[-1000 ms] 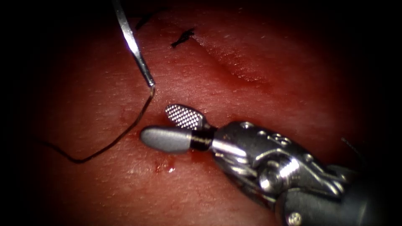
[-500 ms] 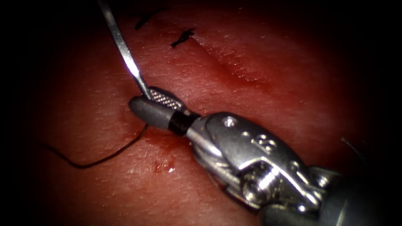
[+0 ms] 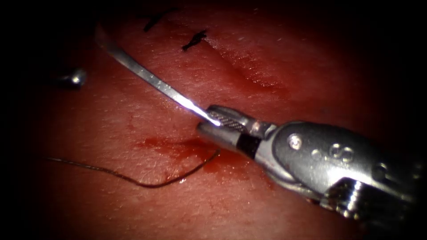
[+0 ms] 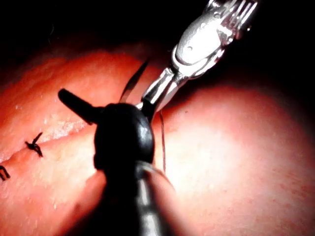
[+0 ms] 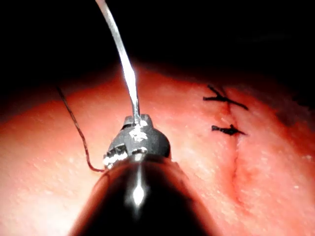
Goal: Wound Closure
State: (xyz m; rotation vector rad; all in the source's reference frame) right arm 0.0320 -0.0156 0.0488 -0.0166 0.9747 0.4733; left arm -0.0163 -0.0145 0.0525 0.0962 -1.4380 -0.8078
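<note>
The tissue point(image 3: 111, 133) forms the work surface. The cut point(image 3: 249, 66) runs down it toward the right, with two knotted stitches point(image 3: 193, 40) already placed at its upper end. The right tool point(image 3: 205, 119) enters from the right and lies left of the cut. Its jaws are clamped on the needle point(image 3: 153, 81) at the tail end of the curve, where the thread joins. A second ago these jaws stood open beside the thread, with the needle hanging steeply from above. They then closed on the tail, and the needle now lies at a much flatter angle. The step in hand is therefore judged to be the take-over of the needle by the right tool. The left tool point(image 3: 73, 78) sits well to the left, near the needle point but apart from it. Its state cannot be determined from these views. The needle is wholly clear of the tissue, left of the cut, with its point directed up and to the left. The thread point(image 3: 151, 184) leaves from beneath the right tool and lies slack in a curve across the tissue, left of the cut. Red fluid point(image 3: 178, 144) marks the tissue just beside the jaws. As a judgement, a further bite calls for a grip further along the curve, because a tail-end hold gives poor control of the point.
</note>
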